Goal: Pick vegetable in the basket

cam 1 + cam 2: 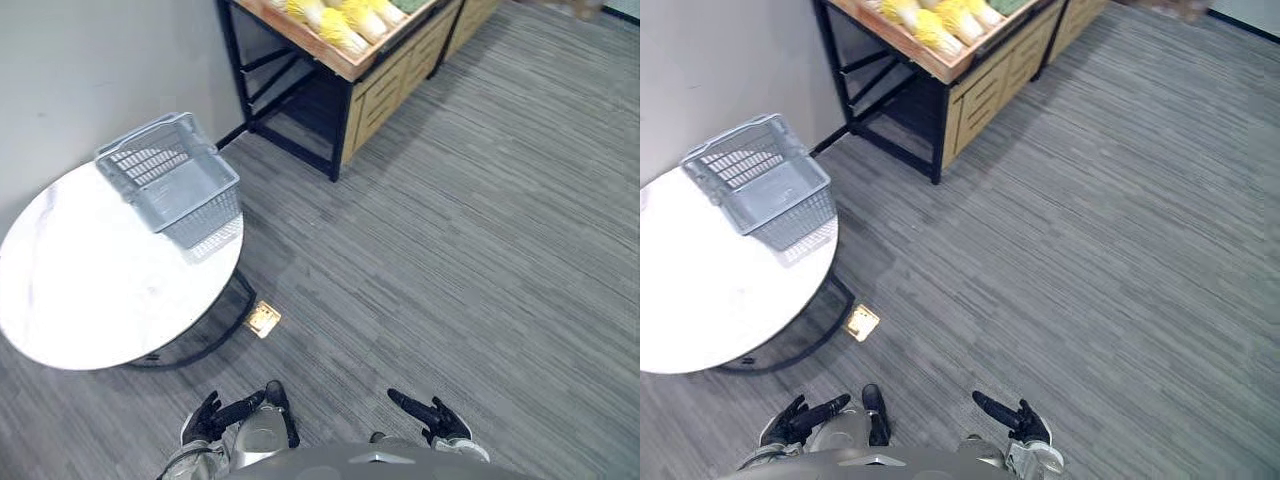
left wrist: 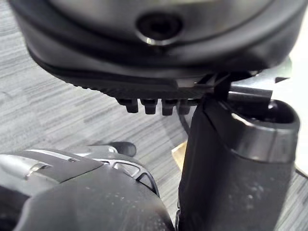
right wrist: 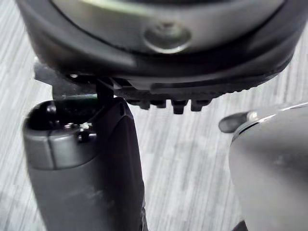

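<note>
1. Overhead, one grey basket (image 1: 192, 203), lattice-walled plastic, sits on one round white table (image 1: 90, 290), nr its far edge.
2. Vegetables (image 1: 340, 27): abt four yellow-white heads, cut by the frame edge, lying in one wooden stand (image 1: 385, 78) w/ black frame, well apart from the basket.
3. Two hands, left hand (image 1: 207, 418) and right hand (image 1: 440, 418), hang low over striped grey carpet (image 1: 470, 230); fingers straight, released, pointing inward.

You have one grey basket (image 1: 200, 205) and one round white table (image 1: 90, 290). You can count two wooden stands: the near stand (image 1: 385, 85) and the far stand (image 1: 470, 20). Four yellow vegetables (image 1: 340, 30) show at the picture's edge. There is one small floor plate (image 1: 264, 319). Two hands show: left hand (image 1: 207, 420), right hand (image 1: 440, 418).
</note>
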